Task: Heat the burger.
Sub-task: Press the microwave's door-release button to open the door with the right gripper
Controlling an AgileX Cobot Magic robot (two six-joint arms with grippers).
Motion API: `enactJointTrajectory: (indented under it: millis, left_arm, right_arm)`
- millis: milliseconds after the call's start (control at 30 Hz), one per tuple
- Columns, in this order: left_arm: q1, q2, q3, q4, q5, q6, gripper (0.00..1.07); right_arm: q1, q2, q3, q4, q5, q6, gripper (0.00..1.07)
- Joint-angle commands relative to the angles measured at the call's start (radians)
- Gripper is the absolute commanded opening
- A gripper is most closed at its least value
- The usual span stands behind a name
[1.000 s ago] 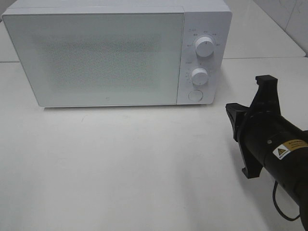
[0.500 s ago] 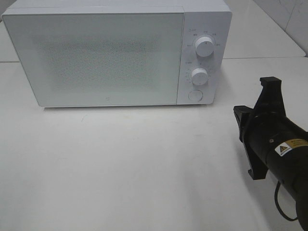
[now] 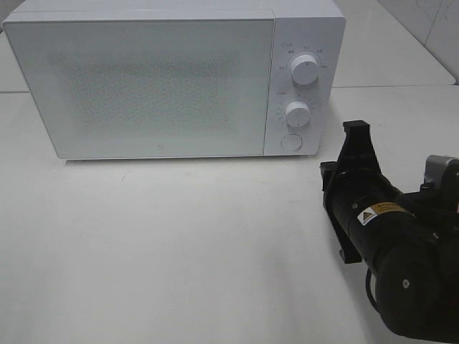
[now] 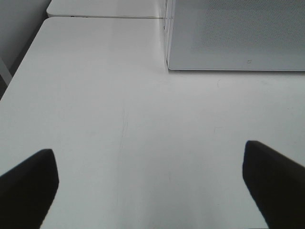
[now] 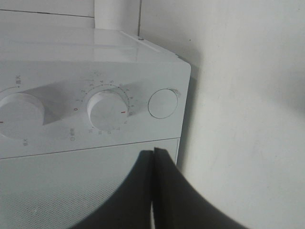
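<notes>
The burger is out of view in every frame. The white microwave (image 3: 143, 79) stands at the back of the table with its door closed. My right gripper (image 3: 356, 129) is shut and empty, its two fingertips pressed together in the right wrist view (image 5: 153, 152). It is just right of and in front of the microwave's control panel, close to the round button (image 3: 290, 142) but apart from it. My left gripper (image 4: 150, 167) is open and empty above bare table, in front of the microwave's left corner (image 4: 167, 67). It does not show in the exterior high view.
The control panel carries an upper knob (image 3: 305, 70), a lower knob (image 3: 296, 112) and the round button, which also shows in the right wrist view (image 5: 163, 103). The white table (image 3: 179, 244) spreads out in front of the microwave. Its left edge (image 4: 21, 62) shows in the left wrist view.
My right arm first drew back slightly to the right, then swung left and forward toward the control panel. The microwave has not moved.
</notes>
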Motion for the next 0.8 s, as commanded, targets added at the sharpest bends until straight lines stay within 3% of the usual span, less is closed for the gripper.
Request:
enactJointTrajectory:
  millis: [33,800]
  left_arm:
    - [0.003,-0.018,0.001,0.004,0.002,0.0,0.98]
    - [0.003,-0.018,0.001,0.004,0.002,0.0,0.98]
  right_arm:
    - [-0.004,0.037,-0.031,-0.004,0.003,0.001,0.0]
    - [-0.145,0.228,-0.299,-0.108,0.119,-0.003,0.0]
